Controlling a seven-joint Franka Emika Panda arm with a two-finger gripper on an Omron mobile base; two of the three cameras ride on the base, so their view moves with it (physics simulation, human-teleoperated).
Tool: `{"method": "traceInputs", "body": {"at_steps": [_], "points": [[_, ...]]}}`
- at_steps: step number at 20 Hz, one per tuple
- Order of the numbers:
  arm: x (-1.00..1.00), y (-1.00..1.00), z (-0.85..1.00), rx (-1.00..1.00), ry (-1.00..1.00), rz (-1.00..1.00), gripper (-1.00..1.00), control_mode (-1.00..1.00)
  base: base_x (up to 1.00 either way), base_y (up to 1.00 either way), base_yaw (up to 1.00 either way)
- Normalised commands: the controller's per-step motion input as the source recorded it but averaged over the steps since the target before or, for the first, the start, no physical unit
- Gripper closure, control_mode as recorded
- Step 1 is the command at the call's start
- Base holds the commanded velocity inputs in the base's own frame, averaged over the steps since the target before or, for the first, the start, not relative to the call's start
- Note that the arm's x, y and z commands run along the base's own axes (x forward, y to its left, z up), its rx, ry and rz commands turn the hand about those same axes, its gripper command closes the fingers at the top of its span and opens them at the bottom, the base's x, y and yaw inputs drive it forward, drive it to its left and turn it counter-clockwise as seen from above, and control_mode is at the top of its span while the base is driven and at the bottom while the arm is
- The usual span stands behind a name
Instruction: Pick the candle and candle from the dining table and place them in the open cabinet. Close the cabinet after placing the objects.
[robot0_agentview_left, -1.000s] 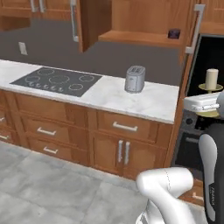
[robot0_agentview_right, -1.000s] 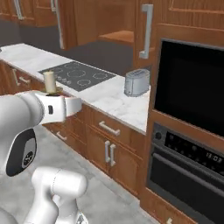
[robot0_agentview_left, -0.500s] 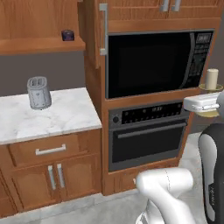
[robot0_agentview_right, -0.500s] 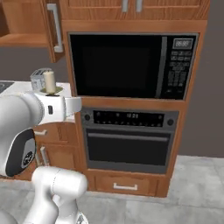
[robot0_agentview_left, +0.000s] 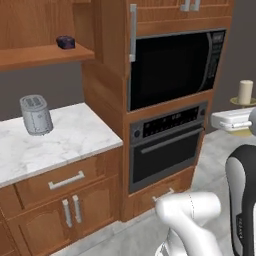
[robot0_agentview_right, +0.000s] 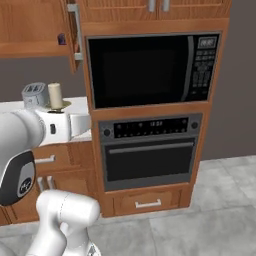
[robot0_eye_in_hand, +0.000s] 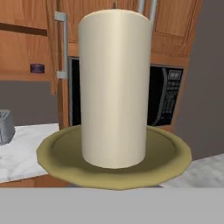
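The tool (robot0_agentview_left: 235, 121) is closed tight, and by the look of it clamped on the candle's holder, though the fingertips themselves are hidden under the brass dish, so the exact grip is hard to read. The candle (robot0_eye_in_hand: 114, 87) stands bolt upright, long axis vertical, its flat top facing the ceiling. It is a short, thick cream cylinder, smooth-sided, seated in the middle of a round dull-gold dish (robot0_eye_in_hand: 52, 153) that spreads wide around its foot. In the left base view it rides at the right edge above the white hand; in the right base view it sits on top of the hand at the left, candle (robot0_agentview_right: 55, 95) well off any surface.

Beyond it, a black microwave (robot0_agentview_right: 150, 67) is built into a reddish-brown wooden column, with a dark oven (robot0_agentview_right: 149, 155) directly beneath. To the left runs a white marble bench (robot0_agentview_left: 55, 142) carrying a grey toaster (robot0_agentview_left: 36, 115). Above that, the open cabinet (robot0_agentview_left: 45, 35) shows its wooden shelf, a small dark object (robot0_agentview_left: 65, 42) sitting on it, and a long grey bar handle (robot0_agentview_left: 133, 32) on the door beside.
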Motion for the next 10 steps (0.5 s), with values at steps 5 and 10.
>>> {"method": "traceInputs", "body": {"at_steps": [5, 10], "points": [[0.0, 0.0, 0.0, 0.0, 0.0, 0.0, 1.0, 1.0, 0.0, 1.0, -0.01], [0.0, 0.0, 0.0, 0.0, 0.0, 0.0, 1.0, 1.0, 0.02, 0.96, 0.0]]}}
